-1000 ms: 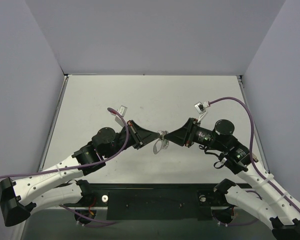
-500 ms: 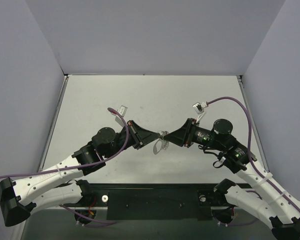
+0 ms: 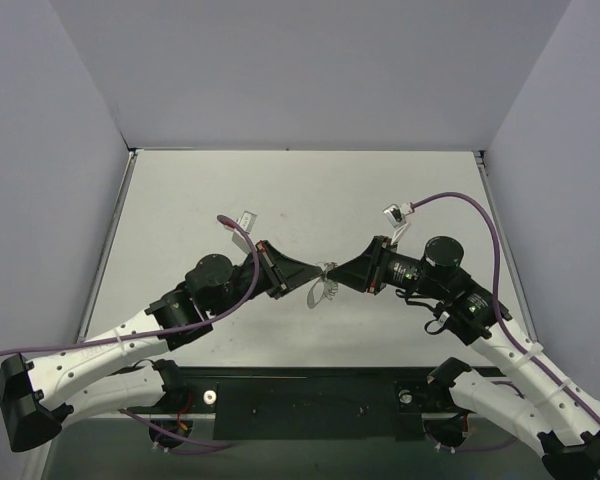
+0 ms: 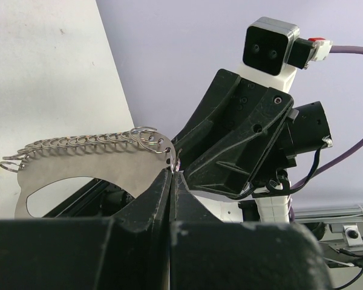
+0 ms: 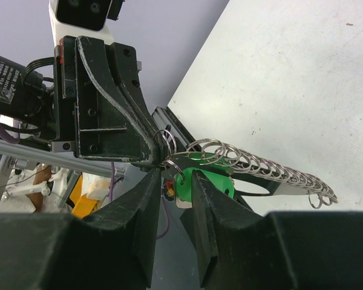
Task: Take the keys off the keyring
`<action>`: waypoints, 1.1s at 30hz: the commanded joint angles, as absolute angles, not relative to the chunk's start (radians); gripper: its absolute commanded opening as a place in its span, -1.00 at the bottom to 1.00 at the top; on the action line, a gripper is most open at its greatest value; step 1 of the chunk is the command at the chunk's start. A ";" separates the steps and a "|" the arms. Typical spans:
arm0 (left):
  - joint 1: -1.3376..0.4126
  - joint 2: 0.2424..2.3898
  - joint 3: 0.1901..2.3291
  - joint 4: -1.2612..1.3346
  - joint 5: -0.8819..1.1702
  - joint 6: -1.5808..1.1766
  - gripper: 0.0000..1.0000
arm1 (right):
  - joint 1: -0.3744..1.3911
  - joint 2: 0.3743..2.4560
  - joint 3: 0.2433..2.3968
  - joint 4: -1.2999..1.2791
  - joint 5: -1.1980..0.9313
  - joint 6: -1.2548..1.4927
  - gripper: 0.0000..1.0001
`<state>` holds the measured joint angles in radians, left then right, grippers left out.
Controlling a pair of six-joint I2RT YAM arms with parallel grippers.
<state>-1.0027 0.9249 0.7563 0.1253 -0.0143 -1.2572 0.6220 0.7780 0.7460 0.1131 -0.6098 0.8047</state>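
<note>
Left gripper [image 4: 171, 176]: fingers pressed together, nipping the corner of the keyring [image 4: 91, 164] at its scalloped edge. The flat grey loop stands clear of the fingertips, with its oval opening unobstructed.

Right gripper [image 5: 172, 174]: fingers drawn close with a narrow gap between them. The green head of the keys [image 5: 210, 181] sits in that gap and partly behind one finger, and is not yet pinched. Any pad contact is hidden.

Position: in the overhead view the left gripper [image 3: 313, 272] and right gripper [image 3: 337, 274] meet almost tip to tip above the table [image 3: 380, 190], near its middle. The keyring [image 3: 318, 290] hangs from that meeting point, off the surface.

Governing relation: the loop's long axis runs from the meeting point down and towards the arm bases, slightly to the robot's left. The keys lie at the upper end of the loop, on the right gripper's side, joined through one of the small wire rings [image 4: 78, 143] strung along the wavy edge. Both grippers are equally near. The left anchors the loop, while the right is closing on the part to be freed.

Assessment: separation is not yet achieved. The next move calls for the right gripper to close on the keys, then draw away to the robot's right, along its own axis, against the left's hold. Risks are the wire ring snagging on a neighbour and the plate slipping from the corner pinch
</note>
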 commanded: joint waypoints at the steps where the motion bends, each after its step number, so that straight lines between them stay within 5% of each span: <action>1: -1.008 0.920 0.810 0.216 0.000 -1.269 -1.00 | 0.617 0.779 0.744 0.186 -0.627 0.782 -0.56; 12: -1.009 0.936 0.821 0.215 0.000 -1.267 -1.00 | 0.617 0.781 0.736 0.196 -0.634 0.789 -1.00; 33: -1.008 0.911 0.925 -0.083 0.168 -1.141 -1.00 | 0.667 0.850 0.874 -0.178 -0.798 0.508 -1.00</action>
